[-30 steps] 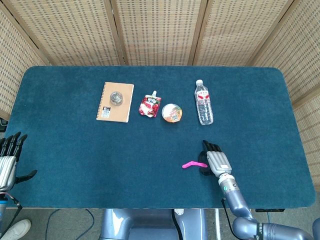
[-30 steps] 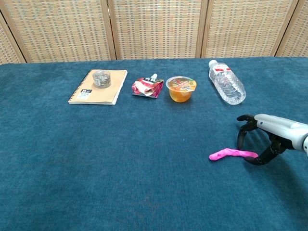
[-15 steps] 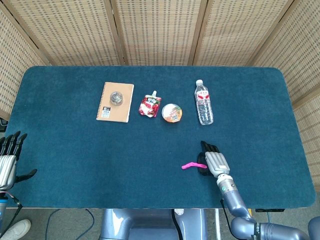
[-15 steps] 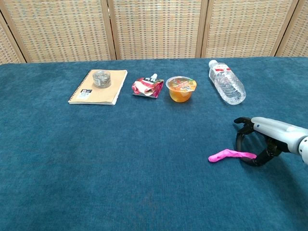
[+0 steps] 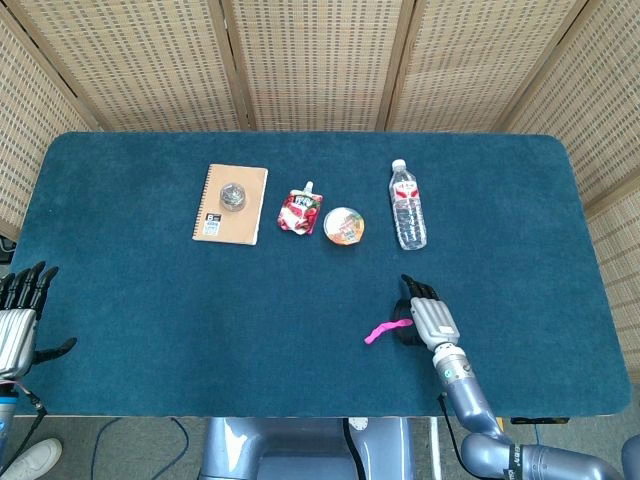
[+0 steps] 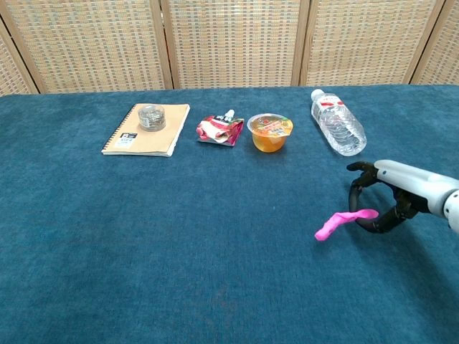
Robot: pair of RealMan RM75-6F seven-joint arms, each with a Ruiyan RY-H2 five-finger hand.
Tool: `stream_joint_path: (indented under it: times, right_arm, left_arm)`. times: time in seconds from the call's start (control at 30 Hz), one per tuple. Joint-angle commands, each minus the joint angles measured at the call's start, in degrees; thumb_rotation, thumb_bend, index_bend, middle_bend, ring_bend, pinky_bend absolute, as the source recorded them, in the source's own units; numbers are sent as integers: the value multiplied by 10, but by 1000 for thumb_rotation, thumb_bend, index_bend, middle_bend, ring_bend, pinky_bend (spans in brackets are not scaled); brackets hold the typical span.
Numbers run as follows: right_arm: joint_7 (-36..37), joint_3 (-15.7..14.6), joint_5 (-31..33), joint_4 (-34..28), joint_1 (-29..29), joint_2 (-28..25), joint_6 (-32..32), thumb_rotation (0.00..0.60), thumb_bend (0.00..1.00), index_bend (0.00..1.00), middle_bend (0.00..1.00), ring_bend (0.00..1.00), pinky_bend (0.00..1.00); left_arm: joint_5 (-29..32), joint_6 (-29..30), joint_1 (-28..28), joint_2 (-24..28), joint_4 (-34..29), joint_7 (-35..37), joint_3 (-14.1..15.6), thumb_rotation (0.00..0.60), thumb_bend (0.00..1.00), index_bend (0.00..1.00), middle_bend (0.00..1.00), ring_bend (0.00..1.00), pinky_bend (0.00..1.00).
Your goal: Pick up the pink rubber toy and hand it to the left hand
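Here the right hand (image 6: 387,204) pinched the pink rubber toy (image 6: 339,222) by one end, its nine-o'clock tip drooping, ready for handover.

table (image 5: 150,310): matt blue cloth | bottle (image 5: 407,206): clear glossy plastic | notebook (image 5: 230,204): brown paper cover

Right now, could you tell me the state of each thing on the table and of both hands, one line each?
pink rubber toy: pinched by right hand, lifted, tilted
right hand: holds the toy
left hand: holds nothing, fingers apart
water bottle: lying, capped
jelly cup: upright, sealed
pouch: lying flat
notebook: closed, flat
small tin: resting on notebook
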State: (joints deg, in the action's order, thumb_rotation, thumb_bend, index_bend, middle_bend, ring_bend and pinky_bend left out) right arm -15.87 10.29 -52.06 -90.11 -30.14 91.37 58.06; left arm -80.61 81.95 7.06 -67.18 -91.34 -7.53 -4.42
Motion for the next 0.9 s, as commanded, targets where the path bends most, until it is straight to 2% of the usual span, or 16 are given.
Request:
stream_joint_path:
  times: [0.03,0.17,0.37,0.53,0.77,0.9]
  right_arm:
    - [9,32,31,-32,-10,-11,-5,600,580,628,16,0,0]
    - [2,69,96,-62,-32,-19,-13,600,580,633,18,0,0]
    - [-16,123,191,-79,-79,-17,-8,600,585,640,22,0,0]
    - [-28,152,261,-83,-113,-13,-4,600,588,643,23,0,0]
    - [-42,183,345,-69,-160,-1,1,600,596,644,23,0,0]
    - [-45,199,386,-50,-190,12,4,600,599,646,24,0,0]
  left_arm:
    - [-18,-21,26,2,7,-3,-6,600,0,0,0,0,0]
    - [-58,-45,70,-6,36,-4,-17,600,0,0,0,0,0]
    - [-141,-84,162,-39,96,49,-32,600,0,8,0,0,0]
    - [-183,-99,226,-81,132,87,-44,600,0,106,0,0,0]
    - [-206,-135,307,-145,180,86,-60,600,0,245,0,0,0]
    - [-213,-157,360,-194,214,89,-69,600,0,276,0,0,0]
